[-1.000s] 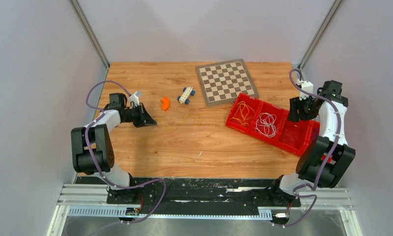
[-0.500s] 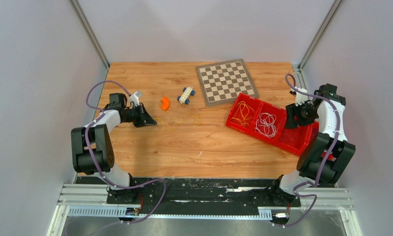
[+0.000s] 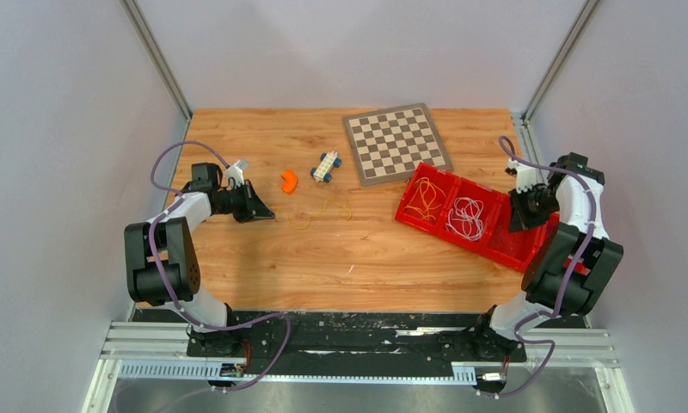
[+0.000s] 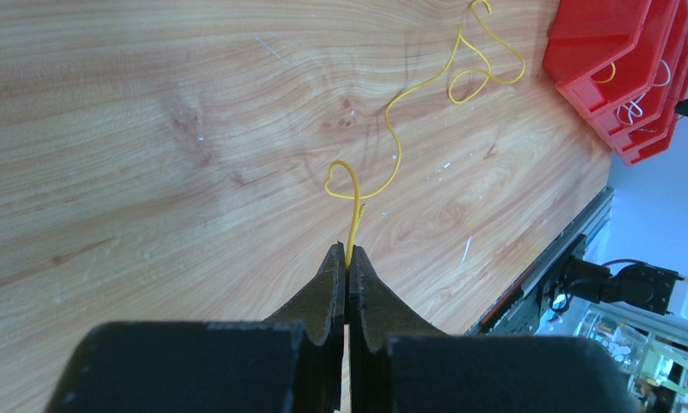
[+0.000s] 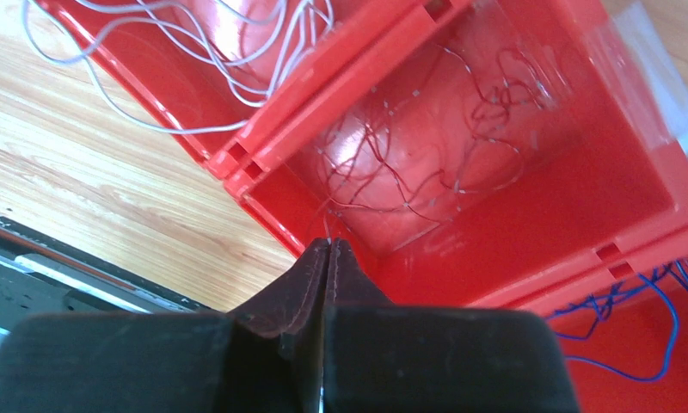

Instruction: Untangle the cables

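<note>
1. I see a brown wood-grain table [image 3: 237, 258] under everything.
2. Square brown-and-cream chessboard [image 3: 397, 144] lies at the far side.
3. Small white toy car with blue wheels [image 3: 326, 165] sits left of it, and a curved orange plastic piece [image 3: 289, 180] lies near the car.
4. Red plastic compartment tray [image 3: 407, 212] lies on the right.

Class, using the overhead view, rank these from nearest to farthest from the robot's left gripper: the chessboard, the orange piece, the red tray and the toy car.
Measured from the left gripper:
1. Orange piece, just beyond it and slightly right.
2. Toy car, farther right and farther back.
3. Chessboard, at the table's far edge.
4. Red tray, across on the right side.
</note>
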Controlling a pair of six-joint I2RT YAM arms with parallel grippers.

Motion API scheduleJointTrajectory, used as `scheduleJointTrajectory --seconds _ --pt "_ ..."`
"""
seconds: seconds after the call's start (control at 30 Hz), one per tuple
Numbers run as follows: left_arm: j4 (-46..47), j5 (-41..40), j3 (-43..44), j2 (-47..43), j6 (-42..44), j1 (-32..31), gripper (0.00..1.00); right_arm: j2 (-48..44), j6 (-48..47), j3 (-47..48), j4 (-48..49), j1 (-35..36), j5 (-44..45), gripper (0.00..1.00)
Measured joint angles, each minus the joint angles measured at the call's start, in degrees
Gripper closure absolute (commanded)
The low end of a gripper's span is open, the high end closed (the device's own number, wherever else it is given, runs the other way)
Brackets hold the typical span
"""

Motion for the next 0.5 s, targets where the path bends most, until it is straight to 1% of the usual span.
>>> scheduleJointTrajectory --seconds 0.27,0.37,0.5 --pt "0.5 0.2 0.0 0.2 0.0 0.0 1.0 -0.1 -2.6 -0.6 -0.4 -5.1 1.6 1.0" --pt "0.5 0.5 0.0 1.0 0.0 0.0 1.0 1.2 -2.4 -0.6 -0.4 -4.6 0.9 1.0" --pt "0.3 0.9 0.0 2.2 0.0 0.0 1.0 5.9 -1.0 -0.5 0.1 -1.8 -0.9 1.0"
